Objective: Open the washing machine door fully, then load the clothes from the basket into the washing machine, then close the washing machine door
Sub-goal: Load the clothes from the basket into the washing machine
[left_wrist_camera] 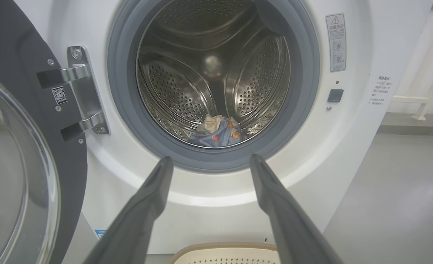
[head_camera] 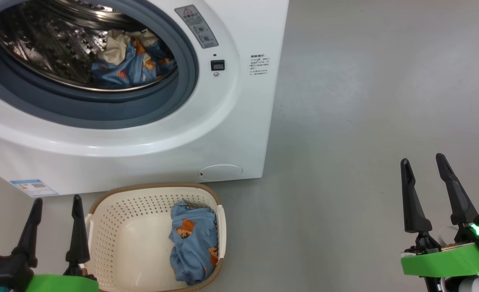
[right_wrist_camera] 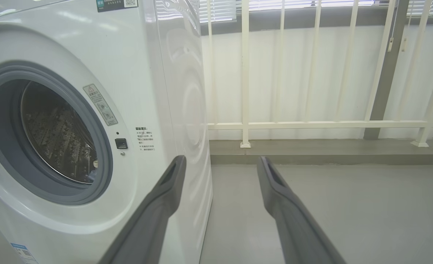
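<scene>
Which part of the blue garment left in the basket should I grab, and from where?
Pinch the bunched hump in the middle of the garment, probably coming straight down from above with the open left hand. It lies crumpled against the right wall of the basket, so the walls block any sideways approach.

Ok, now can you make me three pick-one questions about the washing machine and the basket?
1. Where is the basket? A on top of the washing machine; B on the floor before it; C inside it.
2. What colour is the basket's rim? A brown; B red; C green.
3. The washing machine door is: A shut; B missing; C open.
Answers: 1 B, it stands on grey floor at the machine's front. 2 A, a brown band rings its top. 3 C, it hangs aside on its hinge.
</scene>
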`<state>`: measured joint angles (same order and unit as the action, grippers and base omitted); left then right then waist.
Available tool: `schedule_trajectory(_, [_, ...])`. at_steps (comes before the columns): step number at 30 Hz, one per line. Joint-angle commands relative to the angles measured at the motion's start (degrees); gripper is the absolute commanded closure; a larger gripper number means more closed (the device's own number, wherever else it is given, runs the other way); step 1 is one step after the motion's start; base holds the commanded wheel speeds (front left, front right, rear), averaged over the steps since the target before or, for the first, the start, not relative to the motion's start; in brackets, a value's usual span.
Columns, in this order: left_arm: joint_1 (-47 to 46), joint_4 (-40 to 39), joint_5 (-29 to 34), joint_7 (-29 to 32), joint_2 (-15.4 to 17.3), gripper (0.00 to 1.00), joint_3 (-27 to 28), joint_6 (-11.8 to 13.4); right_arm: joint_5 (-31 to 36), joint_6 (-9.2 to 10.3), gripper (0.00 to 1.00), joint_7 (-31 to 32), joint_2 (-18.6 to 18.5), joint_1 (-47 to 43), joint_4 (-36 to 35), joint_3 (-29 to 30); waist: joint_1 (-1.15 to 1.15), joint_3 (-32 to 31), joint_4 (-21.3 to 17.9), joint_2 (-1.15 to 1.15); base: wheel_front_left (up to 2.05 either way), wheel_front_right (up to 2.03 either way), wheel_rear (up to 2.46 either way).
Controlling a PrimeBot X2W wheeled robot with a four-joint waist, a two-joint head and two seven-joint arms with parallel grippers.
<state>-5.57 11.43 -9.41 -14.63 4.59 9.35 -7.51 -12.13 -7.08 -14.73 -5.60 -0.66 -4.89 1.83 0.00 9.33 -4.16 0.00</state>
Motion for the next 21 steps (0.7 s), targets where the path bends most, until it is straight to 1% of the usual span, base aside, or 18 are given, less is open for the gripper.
schedule_trajectory(1, [-0.47, -1.97, 0.45, -0.37, 1.37, 0.00, 1.82, 0.02, 0.54, -0.41, 0.00, -0.27, -0.65, 0.58, -1.45, -1.27, 0.00, 0.12, -0.06, 0.00, 0.00, 0.00, 0.00])
schedule_trajectory(8, [-0.58, -1.46, 0.32, -0.37, 1.37, 0.00, 1.56, 0.02, 0.56, -0.41, 0.00, -0.27, -0.50, 0.85, -1.62, -1.36, 0.00, 0.92, -0.36, 0.00, 0.00, 0.00, 0.00])
schedule_trajectory(14, [-1.22, 0.16, -0.14, -0.37, 1.48, 0.00, 1.01, 0.02, 0.44, -0.41, 0.00, -0.27, -0.34, 1.63, -1.84, -1.46, 0.00, 2.80, -0.72, 0.00, 0.00, 0.00, 0.00])
schedule_trajectory(18, [-2.07, 2.43, -0.57, -0.37, 1.73, 0.00, 0.31, 0.02, 0.52, -0.41, 0.00, -0.27, 0.02, 2.31, -2.04, -1.66, 0.00, 4.46, -1.05, 0.00, 0.00, 0.00, 0.00])
schedule_trajectory(21, [-3.54, 5.96, -1.56, -0.37, 2.06, 0.00, -0.45, 0.02, 0.48, -0.41, 0.00, -0.27, 0.38, 3.42, -2.15, -1.71, 0.00, 6.72, -1.45, 0.00, 0.00, 0.00, 0.00])
